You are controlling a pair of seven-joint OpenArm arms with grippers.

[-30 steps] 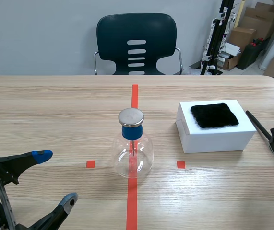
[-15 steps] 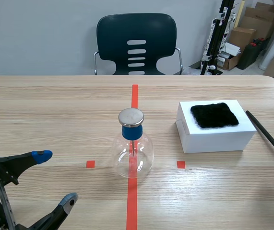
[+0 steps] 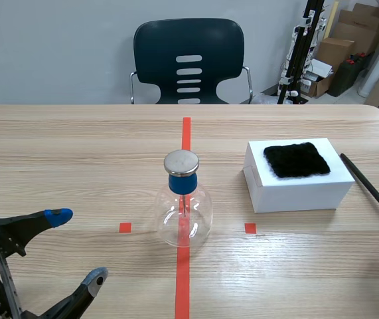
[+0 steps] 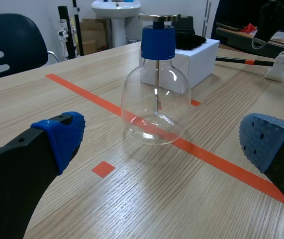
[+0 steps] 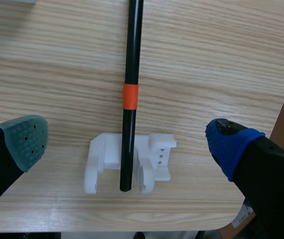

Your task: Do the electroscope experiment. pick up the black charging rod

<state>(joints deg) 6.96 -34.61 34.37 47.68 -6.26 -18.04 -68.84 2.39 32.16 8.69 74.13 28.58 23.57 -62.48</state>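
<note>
Scene frontal; wrists close, downward; left shares flask [image 3: 184,216].

Black rod [image 5: 130,74], flat on white cradle [image 5: 129,162]

The surface [image 3: 76,146] is showing pale, matt wood grain. The flask [image 3: 184,216] is gleaming as clear, glossy glass, its stopper [image 3: 181,183] looking like smooth blue plastic and the disc [image 3: 181,161] on top shining dully like brushed metal. The box [image 3: 295,193] is looking smooth, white and matt, with fuzzy black cloth [image 3: 296,159] lying on it. The rod [image 5: 132,59] is glinting glossy black and its stand [image 5: 102,159] is looking like matt white plastic. The pads [image 5: 26,138] on the right end effector [image 5: 127,142] are appearing soft and dotted.
</note>
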